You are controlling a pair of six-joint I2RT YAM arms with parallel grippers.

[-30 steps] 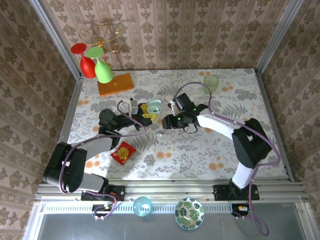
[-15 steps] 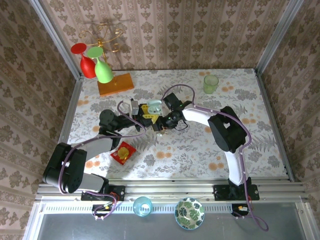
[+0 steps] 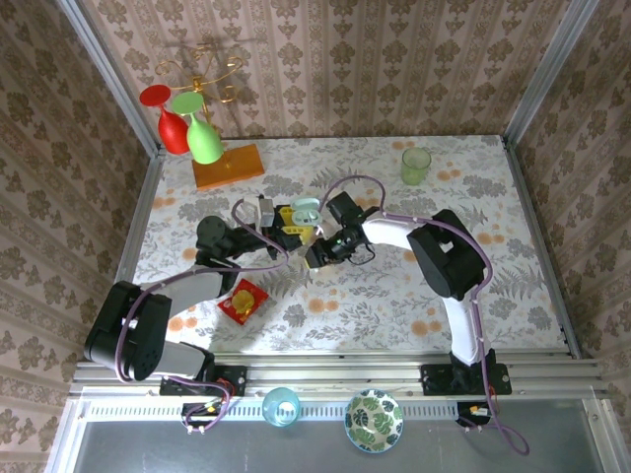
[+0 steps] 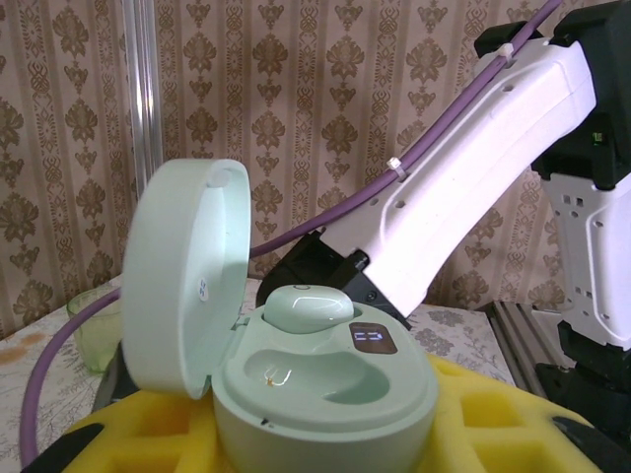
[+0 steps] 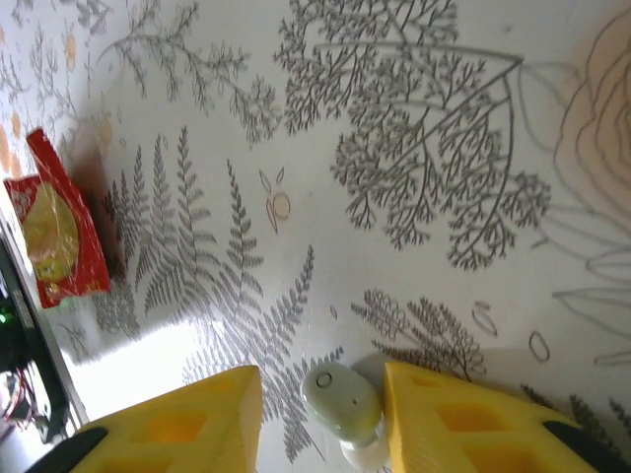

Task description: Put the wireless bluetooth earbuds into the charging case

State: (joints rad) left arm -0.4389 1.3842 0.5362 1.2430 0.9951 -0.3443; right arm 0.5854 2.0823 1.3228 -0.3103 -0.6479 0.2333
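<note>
Pale green and bean-small, the loose earbud [image 5: 340, 399]: lies on the flowered desk [image 5: 414, 148] at the bottom edge of the right wrist view, straight between the yellow foam right fingers [image 5: 463, 419]. Sits just beside the pad on the frame's right, perhaps touching it, with a strip of bare desk before the pad on the frame's left; parted, then, those fingers, and gripping nothing. Runs its long axis, as far as can be told, from upper left toward lower right of that frame, slantwise across the gap. In the overhead view, right arm [image 3: 394, 232] bent in to just left of centre, with the open charging case [image 3: 304, 209] near it, up and to the left. Clamped on that case, the left fingers [image 4: 493, 414]; lid [image 4: 182, 266] upright at the left of the left wrist view. Holds a seated earbud [image 4: 306, 307] in the far well; near well [image 4: 296, 379] bare. Likely calls for a squeeze across the bud's narrow side, then a short carry up-left to the bare well. Right arm the nearer by far.
</note>
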